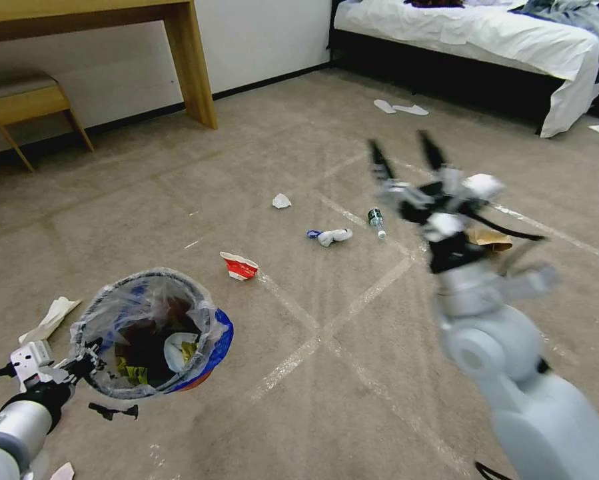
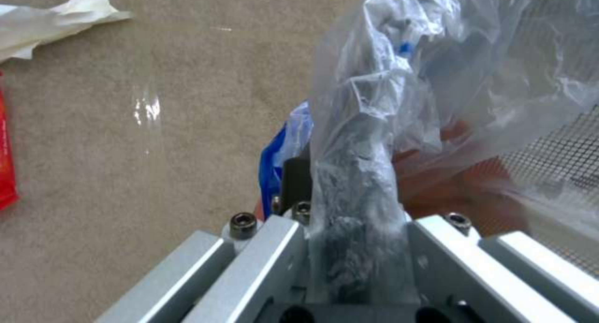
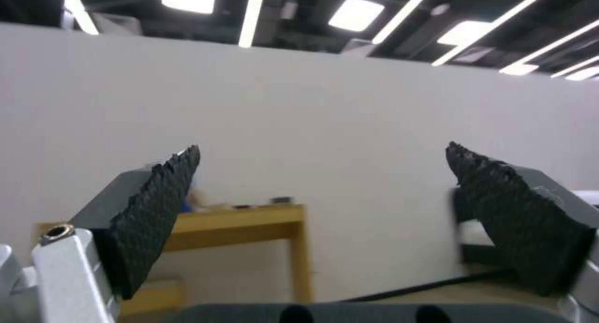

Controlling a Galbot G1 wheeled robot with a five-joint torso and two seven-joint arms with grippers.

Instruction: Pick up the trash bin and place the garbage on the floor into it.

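The trash bin [image 1: 209,347], dark mesh with a blue-and-red plastic bag around it and a crinkled clear liner, hangs tilted at the lower left and holds some litter. My left gripper [image 1: 102,380] is shut on its rim; the left wrist view shows the liner and rim [image 2: 353,192] pinched between the jaws. My right gripper [image 1: 406,157] is raised in the air, open and empty, its fingers [image 3: 156,210] pointing at the wall. Garbage lies on the floor [image 1: 352,373]: a crushed red-white cup [image 1: 239,267], a tissue wad [image 1: 281,201], a blue-white wad [image 1: 332,236], a green-label bottle [image 1: 376,222], a brown paper bag [image 1: 491,240] partly behind my right arm, and a white tissue [image 1: 49,319].
A wooden desk leg [image 1: 191,63] and a stool [image 1: 26,100] stand at the back left. A bed [image 1: 486,40] fills the back right, with two white slippers [image 1: 399,107] before it. Tape strips [image 1: 372,287] cross the carpet.
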